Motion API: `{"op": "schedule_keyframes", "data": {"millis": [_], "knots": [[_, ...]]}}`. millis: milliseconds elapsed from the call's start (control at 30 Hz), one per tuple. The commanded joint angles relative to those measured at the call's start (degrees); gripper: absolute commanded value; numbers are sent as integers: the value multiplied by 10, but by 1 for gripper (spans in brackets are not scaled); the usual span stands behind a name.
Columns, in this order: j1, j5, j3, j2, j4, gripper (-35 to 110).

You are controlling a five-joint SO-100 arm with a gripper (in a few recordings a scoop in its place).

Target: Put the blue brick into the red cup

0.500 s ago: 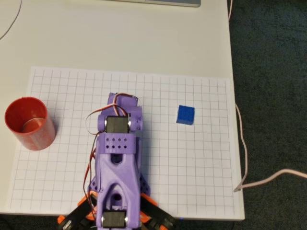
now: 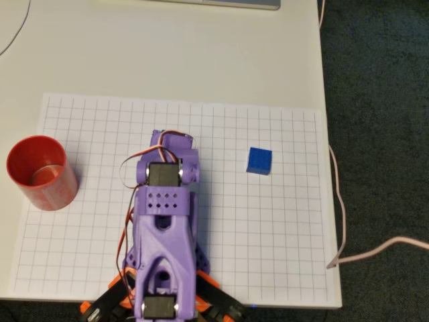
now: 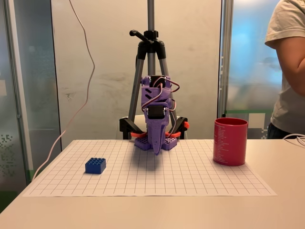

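The blue brick (image 2: 259, 161) lies on the gridded sheet, right of the purple arm (image 2: 166, 221) in the overhead view and at the left (image 3: 95, 165) in the fixed view. The red cup (image 2: 40, 172) stands upright at the sheet's left edge from overhead, and at the right (image 3: 230, 141) in the fixed view. My gripper (image 3: 157, 150) points down at a slant above the sheet's middle, close to the arm's base, between brick and cup and apart from both. Its fingers come together to one tip with nothing held. From overhead the folded arm hides the fingers.
A tripod (image 3: 150, 57) stands behind the arm's base. A person (image 3: 289, 71) stands at the far right behind the table. A cable (image 2: 338, 201) runs along the table's right edge, and a laptop edge (image 2: 221, 3) lies at the top.
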Motion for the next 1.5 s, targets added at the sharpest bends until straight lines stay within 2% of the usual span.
{"op": "schedule_keyframes", "data": {"millis": [0,500,567,900,1033,1267,1467], "knots": [[-8,11,-4,1,-8,0],[-9,11,-4,1,-8,0],[-20,-1,-4,1,-8,4],[-9,25,-2,1,-20,0],[-11,-9,-7,1,-20,0],[48,-58,-146,-8,-18,0],[76,-96,-379,-153,6,0]]}}
